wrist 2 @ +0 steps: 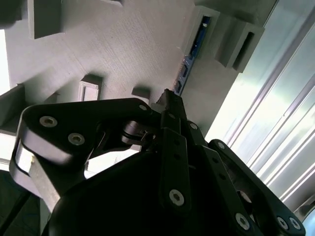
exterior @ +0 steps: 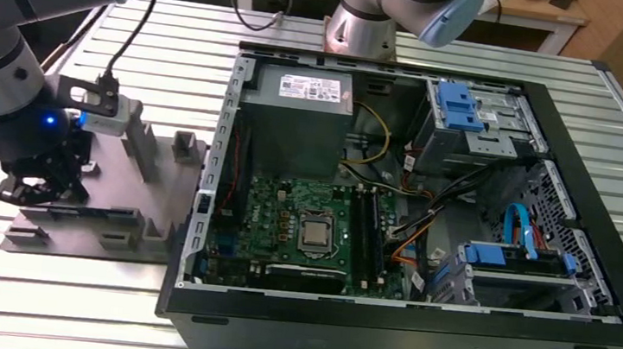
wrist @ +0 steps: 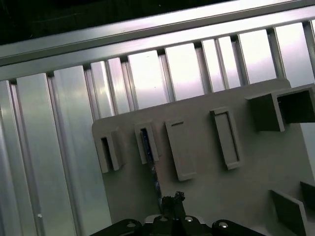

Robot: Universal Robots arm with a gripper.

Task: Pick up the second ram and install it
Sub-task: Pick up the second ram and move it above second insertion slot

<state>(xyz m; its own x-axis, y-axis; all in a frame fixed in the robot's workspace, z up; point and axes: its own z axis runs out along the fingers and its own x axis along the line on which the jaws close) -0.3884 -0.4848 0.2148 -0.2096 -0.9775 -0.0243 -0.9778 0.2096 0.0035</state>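
Grabbing stage, I reckon: the gripper (wrist 2: 169,99) is down on the grey tray (exterior: 114,175) at the exterior view's left. Its fingers (wrist 2: 173,147) look pinched on the end of the ram stick (wrist 2: 186,66), which is still sitting in the tray's slots. Any lift wants a straight pull.

Edge-on in the first wrist view, the second ram (wrist: 150,162) is just a thin line, its chips too fine to make out. Where its end meets the gripper (wrist: 172,199) is too dark to tell, and the frame edge slices the gripper off. Over in the second wrist view, the gripper's black body covers much of the grey tray (wrist 2: 128,44), and a slot block hides one end of the ram. At the exterior view's left, the arm (exterior: 2,38) runs out of frame, its wrist masking part of the tray. The far robot's arm is cropped too.
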